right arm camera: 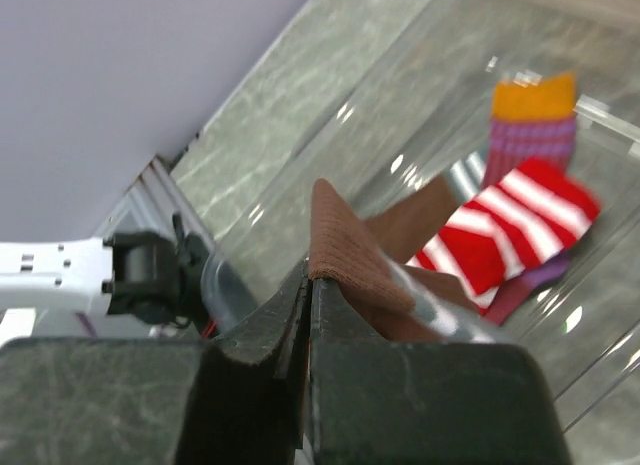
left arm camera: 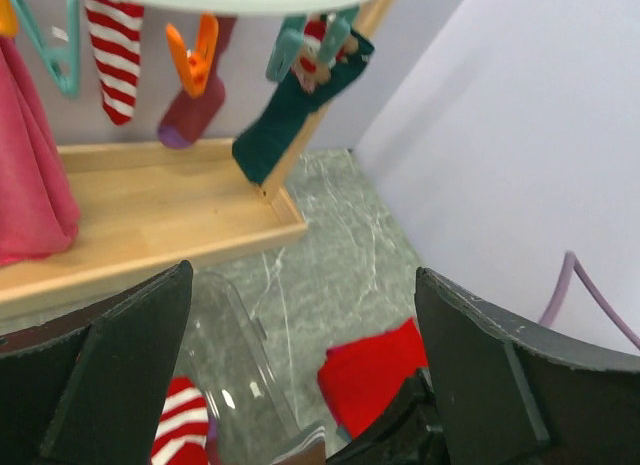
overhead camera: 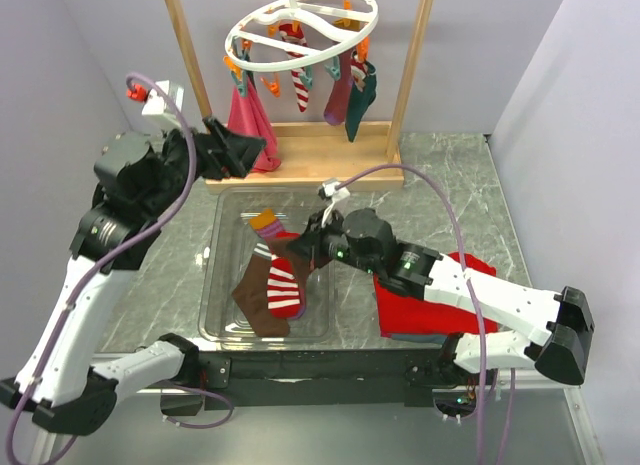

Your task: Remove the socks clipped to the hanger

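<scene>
The white round hanger hangs in a wooden frame at the back. Three socks are clipped to it: red-and-white striped, maroon and dark teal. My left gripper is open and empty beside the pink draped cloth. In its wrist view the striped sock, maroon sock and teal sock hang above and ahead of the gripper. My right gripper is shut on the edge of a brown sock, holding it over the clear bin.
In the bin lie a red-and-white striped sock and a purple sock with an orange cuff. A red folded cloth lies right of the bin under my right arm. The wooden base and uprights stand at the back.
</scene>
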